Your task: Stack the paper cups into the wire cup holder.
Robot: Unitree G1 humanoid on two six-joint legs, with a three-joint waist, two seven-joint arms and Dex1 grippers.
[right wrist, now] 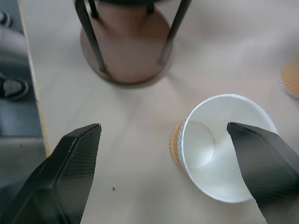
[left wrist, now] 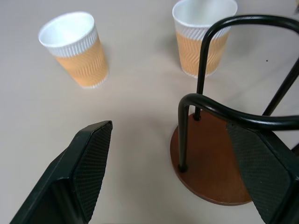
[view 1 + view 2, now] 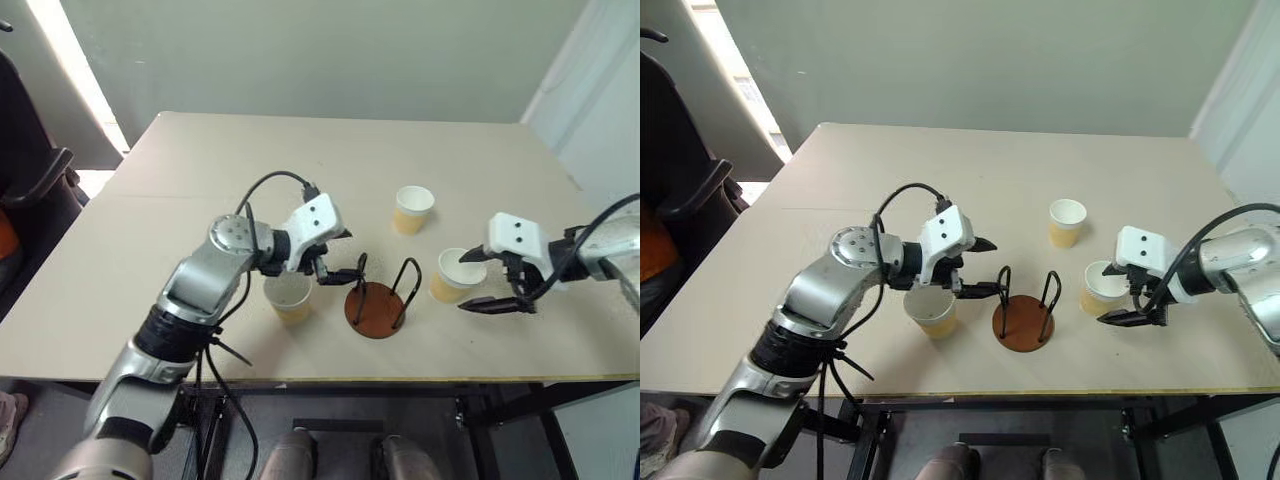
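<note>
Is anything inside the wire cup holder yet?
No. The wire cup holder shows only its bare brown base between the wire loops. All three paper cups stand on the table outside it.

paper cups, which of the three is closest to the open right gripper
The tapered white-rimmed, tan-banded paper cup right of the wire cup holder; the right gripper hovers at it, while the others stand farther off.

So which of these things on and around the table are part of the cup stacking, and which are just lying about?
Part of the job:
- three paper cups: near left end effector, far, at right end effector
- wire cup holder, no cup in it

Lying about:
- dark chair beside the table
</note>
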